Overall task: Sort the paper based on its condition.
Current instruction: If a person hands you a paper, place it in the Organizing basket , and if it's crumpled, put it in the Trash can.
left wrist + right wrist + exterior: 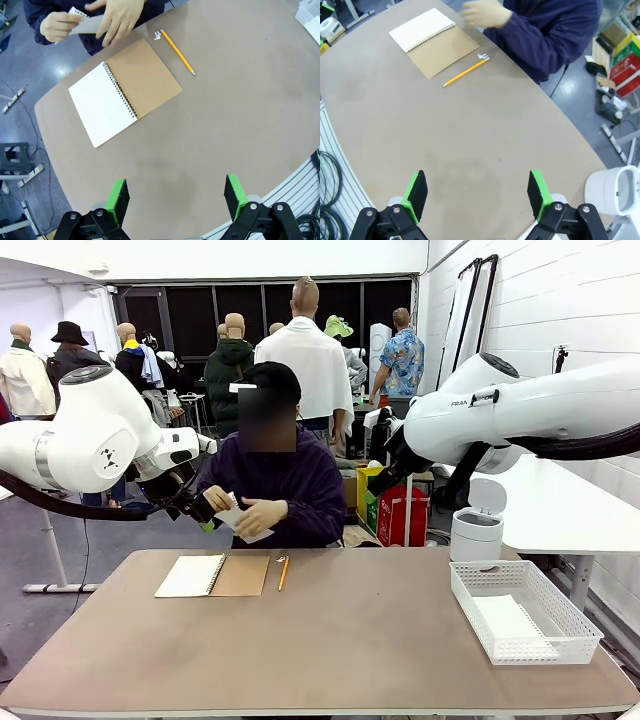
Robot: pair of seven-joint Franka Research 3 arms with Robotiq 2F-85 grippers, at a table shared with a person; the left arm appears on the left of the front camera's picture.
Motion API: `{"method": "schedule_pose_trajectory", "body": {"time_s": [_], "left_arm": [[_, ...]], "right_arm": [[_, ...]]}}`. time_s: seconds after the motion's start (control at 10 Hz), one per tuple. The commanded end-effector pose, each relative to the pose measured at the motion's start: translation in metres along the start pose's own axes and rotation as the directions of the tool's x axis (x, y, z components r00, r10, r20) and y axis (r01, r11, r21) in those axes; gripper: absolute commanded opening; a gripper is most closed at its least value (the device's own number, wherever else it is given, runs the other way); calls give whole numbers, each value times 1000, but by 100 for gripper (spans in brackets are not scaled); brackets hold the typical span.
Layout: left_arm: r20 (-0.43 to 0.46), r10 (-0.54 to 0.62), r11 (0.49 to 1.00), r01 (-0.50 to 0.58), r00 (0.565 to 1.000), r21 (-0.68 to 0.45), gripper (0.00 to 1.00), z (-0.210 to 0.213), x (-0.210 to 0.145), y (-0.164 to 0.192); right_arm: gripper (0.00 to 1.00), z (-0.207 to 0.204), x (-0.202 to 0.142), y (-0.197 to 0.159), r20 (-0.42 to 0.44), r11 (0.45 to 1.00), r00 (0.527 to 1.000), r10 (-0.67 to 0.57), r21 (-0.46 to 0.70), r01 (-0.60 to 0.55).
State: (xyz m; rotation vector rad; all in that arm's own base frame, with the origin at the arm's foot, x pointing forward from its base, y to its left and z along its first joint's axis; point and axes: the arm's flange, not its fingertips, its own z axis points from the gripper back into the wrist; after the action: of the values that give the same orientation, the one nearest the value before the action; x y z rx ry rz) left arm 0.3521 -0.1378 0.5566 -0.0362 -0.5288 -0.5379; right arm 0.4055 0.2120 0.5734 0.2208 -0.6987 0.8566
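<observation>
The left claw (175,197) is wide open and holds nothing. The right claw (476,194) is wide open too, with nothing in it. Both hang above the bare brown table (240,125). Far ahead of the left claw, past the open notebook (125,90) and the pencil (177,51), the person's hands (112,20) hold a sheet of paper (85,22) above the table's edge.

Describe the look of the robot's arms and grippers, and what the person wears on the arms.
Both arms are glossy white with rounded joints and black cables; the right arm carries dark lettering. The left gripper and right gripper are black with green pads on two fingers. The person's sleeves are dark purple and long.
</observation>
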Motion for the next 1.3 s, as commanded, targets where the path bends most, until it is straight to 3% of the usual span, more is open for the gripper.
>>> {"method": "schedule_pose_trajectory", "body": {"time_s": [0.0, 1.2], "left_arm": [[5, 4, 1000, -4, 1000, -10, 100, 1, 0, 1], [5, 4, 1000, -4, 1000, -10, 100, 1, 0, 1]], "right_arm": [[100, 1, 1, 1, -7, 1000, 1000, -6, -10, 6], [100, 1, 1, 1, -7, 1000, 1000, -6, -10, 6]]}}
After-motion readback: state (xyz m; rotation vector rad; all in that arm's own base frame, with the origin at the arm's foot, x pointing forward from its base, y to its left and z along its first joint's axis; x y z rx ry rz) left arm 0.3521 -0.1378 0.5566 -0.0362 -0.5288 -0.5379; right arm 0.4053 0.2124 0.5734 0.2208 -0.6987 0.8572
